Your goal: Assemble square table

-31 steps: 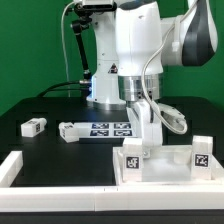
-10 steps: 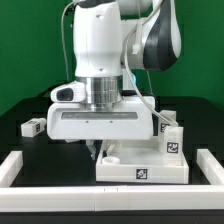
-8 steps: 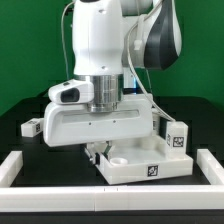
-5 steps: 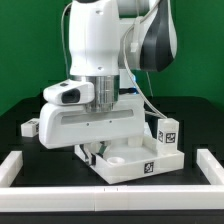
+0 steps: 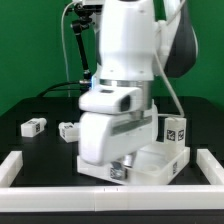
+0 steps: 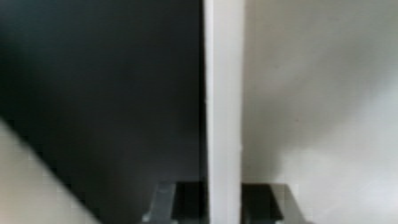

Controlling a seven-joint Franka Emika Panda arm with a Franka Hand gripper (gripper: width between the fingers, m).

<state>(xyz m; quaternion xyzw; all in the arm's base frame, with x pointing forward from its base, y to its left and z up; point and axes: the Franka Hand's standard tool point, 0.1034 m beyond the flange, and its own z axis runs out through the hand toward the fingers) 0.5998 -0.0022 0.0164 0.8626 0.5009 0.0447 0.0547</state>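
Observation:
The white square tabletop (image 5: 160,163) lies flat near the front of the black table, with a tag on its front edge (image 5: 118,172). One white tagged leg (image 5: 176,130) stands upright at its far right corner. My gripper (image 5: 112,163) reaches down at the tabletop's left front edge, and the white hand partly hides the fingers in the exterior view. In the wrist view the thin white edge of the tabletop (image 6: 224,100) runs between the two dark fingers (image 6: 185,203). The gripper (image 6: 224,203) is shut on that edge.
Two loose white tagged legs (image 5: 33,127) (image 5: 70,131) lie on the black table at the exterior view's left. Low white border bars run along the left (image 5: 10,168), front (image 5: 60,190) and right (image 5: 212,165).
The hand has swung round and risen slightly over the tabletop's left front edge. The tabletop has turned with it, and the standing leg has shifted to the exterior view's right.

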